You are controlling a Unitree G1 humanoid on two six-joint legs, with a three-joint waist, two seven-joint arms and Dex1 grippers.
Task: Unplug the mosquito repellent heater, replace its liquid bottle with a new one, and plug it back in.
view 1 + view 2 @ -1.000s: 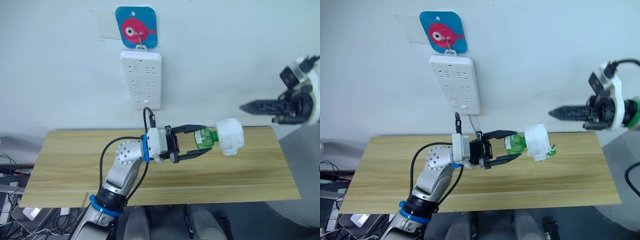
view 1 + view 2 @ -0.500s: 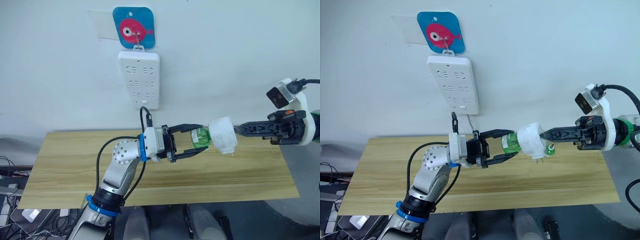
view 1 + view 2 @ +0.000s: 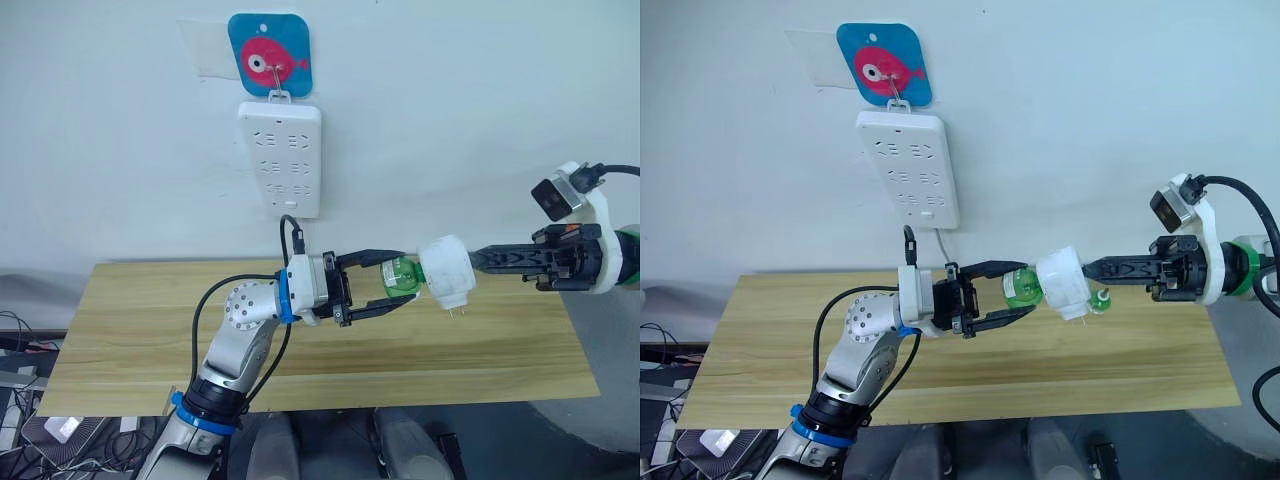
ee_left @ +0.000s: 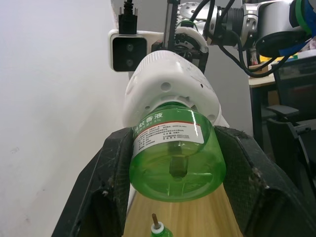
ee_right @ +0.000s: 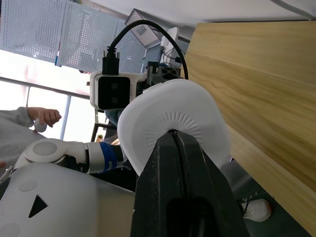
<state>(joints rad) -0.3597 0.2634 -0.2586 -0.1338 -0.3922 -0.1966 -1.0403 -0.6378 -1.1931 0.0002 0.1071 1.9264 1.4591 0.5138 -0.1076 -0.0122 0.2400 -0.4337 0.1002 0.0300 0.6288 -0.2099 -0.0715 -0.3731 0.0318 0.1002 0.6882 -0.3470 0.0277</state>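
Note:
The mosquito repellent heater (image 3: pixel 445 270) is white and rounded and hangs in the air above the table. A green liquid bottle (image 3: pixel 400 275) is fitted into it. My left gripper (image 3: pixel 405 277) is shut on that bottle (image 4: pixel 173 153), one black finger on each side. My right gripper (image 3: pixel 478 258) reaches in from the right with its fingers shut together. Its tips rest against the heater's round face (image 5: pixel 173 118). A second green bottle (image 3: pixel 1100 297) stands on the table just behind the heater, its wick top (image 4: pixel 159 230) showing.
A long white power strip (image 3: pixel 280 158) hangs on the wall from a blue plaque with a red fish (image 3: pixel 268 55), its sockets bare. The wooden table (image 3: pixel 150 330) stretches below both arms. A person's hand (image 5: pixel 44 118) shows far off in the right wrist view.
My right gripper has moved a short way from beside the heater and brought its shut tips against the heater's face. The left gripper still holds the bottle and heater in about the same place.

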